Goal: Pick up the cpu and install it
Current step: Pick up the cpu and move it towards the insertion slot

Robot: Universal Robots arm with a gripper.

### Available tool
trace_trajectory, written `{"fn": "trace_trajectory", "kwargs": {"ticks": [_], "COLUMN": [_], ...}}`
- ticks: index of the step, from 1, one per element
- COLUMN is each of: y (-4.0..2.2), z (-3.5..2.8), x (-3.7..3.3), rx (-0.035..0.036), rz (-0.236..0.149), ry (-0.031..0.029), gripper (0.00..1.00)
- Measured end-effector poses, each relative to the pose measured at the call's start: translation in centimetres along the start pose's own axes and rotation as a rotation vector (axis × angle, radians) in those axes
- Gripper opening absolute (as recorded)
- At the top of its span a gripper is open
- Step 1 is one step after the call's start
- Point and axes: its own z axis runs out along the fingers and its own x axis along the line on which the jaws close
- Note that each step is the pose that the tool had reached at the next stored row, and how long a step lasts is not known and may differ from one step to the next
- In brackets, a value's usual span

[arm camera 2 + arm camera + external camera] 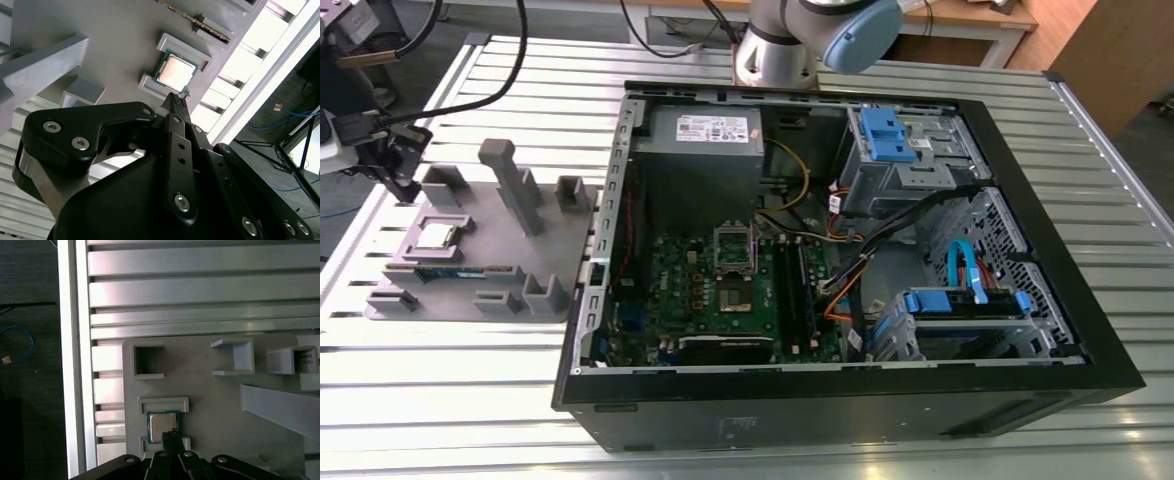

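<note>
The cpu [438,235] is a small square chip with a shiny metal top. It lies flat in a framed pocket of the grey fixture tray [520,250] at the exterior view's left, and it shows in both wrist views [175,71] [161,425]. My black gripper [400,180] hangs just above the tray, up and to the left of the chip in the exterior view. Its thin fingers meet at a narrow tip [179,97] [170,434] over the chip's edge, shut and holding nothing. The open socket [734,262] sits on the green motherboard [707,300] inside the case.
The open black computer case [854,250] fills the table's middle, with cables, blue drive bays [894,140] and a grey power supply [707,130]. A green memory stick [447,270] lies in the tray near the chip. Upright grey posts [514,185] rise from the tray.
</note>
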Motion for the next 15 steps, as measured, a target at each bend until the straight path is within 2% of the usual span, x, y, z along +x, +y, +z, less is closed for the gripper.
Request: {"fn": "trace_trajectory", "kwargs": {"ticks": [1, 12, 13, 15], "y": [0.00, -0.01, -0.02, -0.02], "z": [0.14, 0.17, 0.43, 0.47], "x": [0.01, 0.01, 0.01, 0.02], "rx": [0.0000, 0.0000, 0.0000, 0.0000], "rz": [0.000, 0.000, 0.000, 0.000], "ry": [0.0000, 0.0000, 0.0000, 0.0000], "gripper": [0.11, 0.11, 0.11, 0.11]}}
